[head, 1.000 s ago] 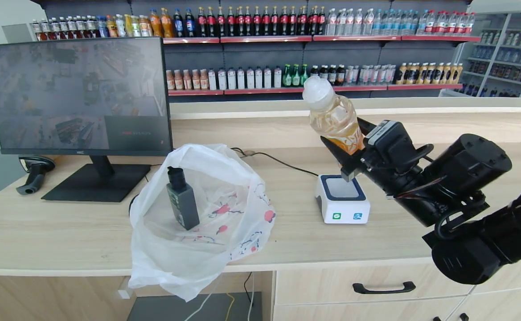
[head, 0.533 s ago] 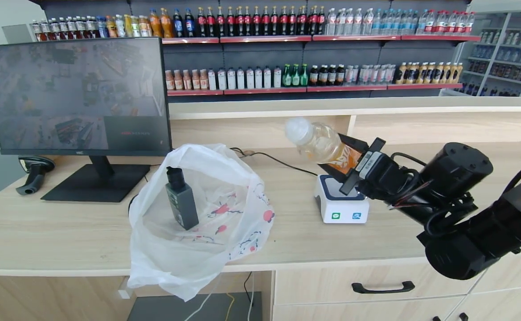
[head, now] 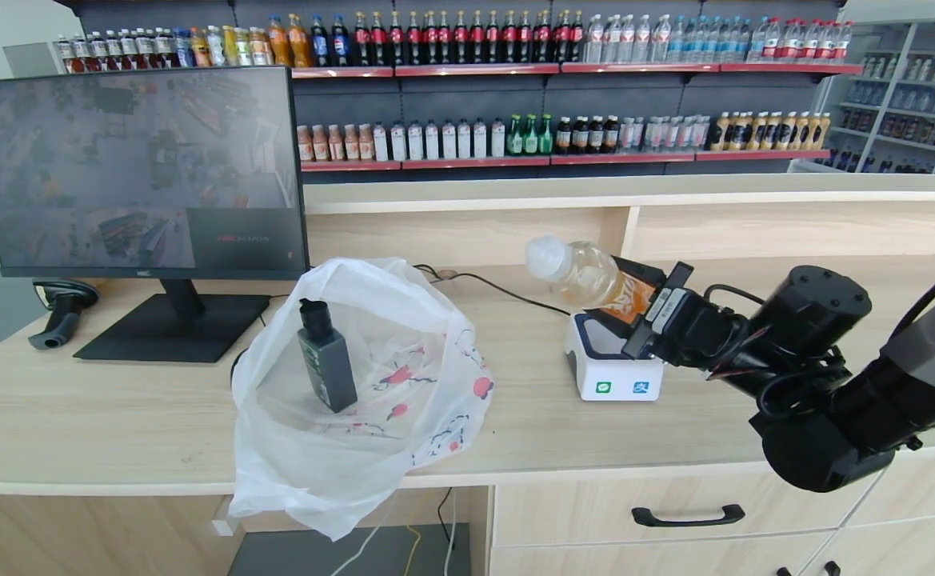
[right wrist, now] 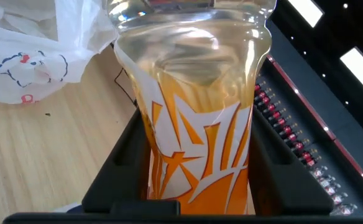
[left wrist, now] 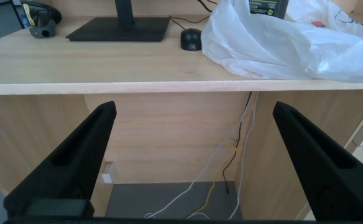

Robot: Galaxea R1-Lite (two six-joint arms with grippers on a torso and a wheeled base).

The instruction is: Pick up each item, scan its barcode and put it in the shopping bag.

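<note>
Lowered and tipped since a second ago, the bottle (head: 587,276) is now held nearly flat just above the scanner (head: 613,370), cap toward the bag (head: 371,416), clenched in the right pincer (head: 616,290). One bag, two scanners and one monitor (head: 139,172) are counted on the worktop (head: 75,416), with one dark flask (head: 327,372) standing in the bag. The left pincer (left wrist: 194,112) is held released, low before the worktop's front.

Clear plastic bottle (head: 589,277): pale yellow liquid, white cap, orange-and-white streaked label.
Translucent white plastic bag (head: 427,376): red and blue prints.
White box scanner (head: 613,382): navy-framed top.
</note>
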